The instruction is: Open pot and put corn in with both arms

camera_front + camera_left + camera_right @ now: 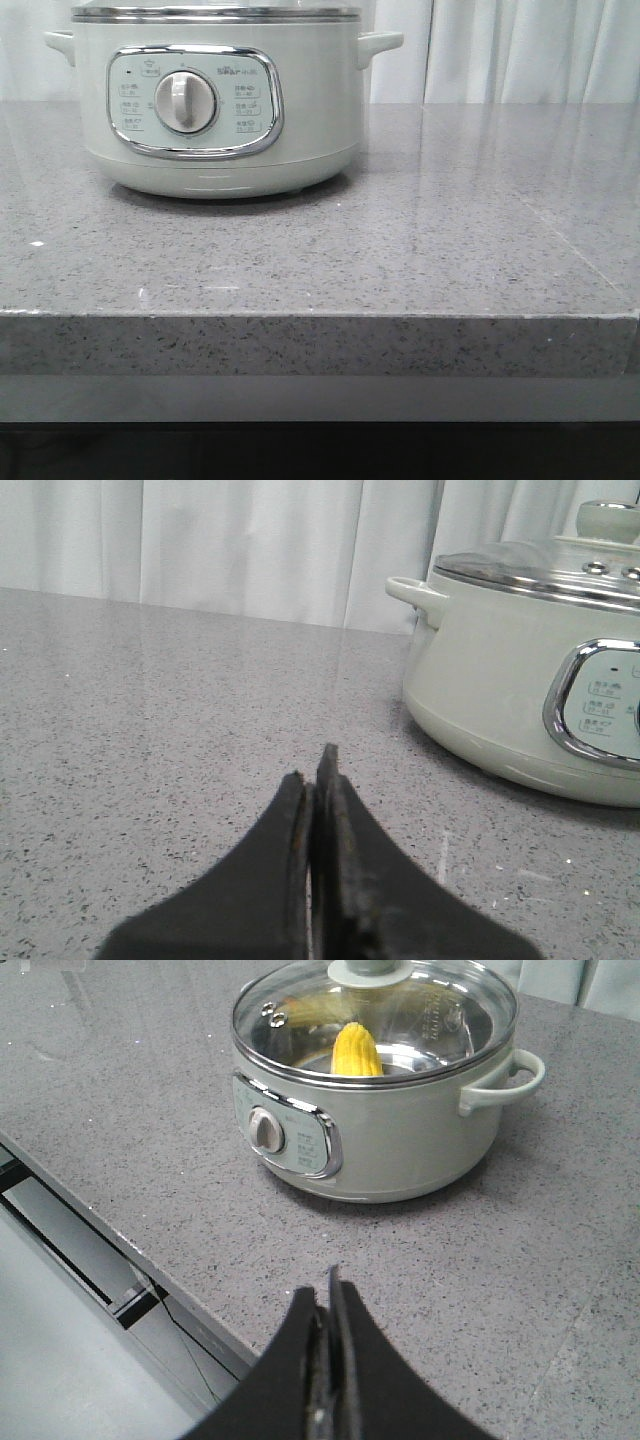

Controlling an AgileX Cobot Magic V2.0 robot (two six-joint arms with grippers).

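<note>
The pale mint-green pot [215, 100] stands at the back left of the grey counter, its white dial facing me. Its steel-rimmed glass lid [375, 1020] sits closed on it. The yellow corn [356, 1050] shows through the lid, inside the pot. My left gripper [318, 770] is shut and empty, low over the counter beside the pot [530, 670]. My right gripper [328, 1290] is shut and empty, over the counter near its front edge, well short of the pot [380, 1130]. Neither gripper shows in the front view.
The grey speckled counter [420, 240] runs to a front edge [320, 315]. White curtains [520, 50] hang behind it. In the right wrist view the counter edge [120, 1250] drops to a lower floor area.
</note>
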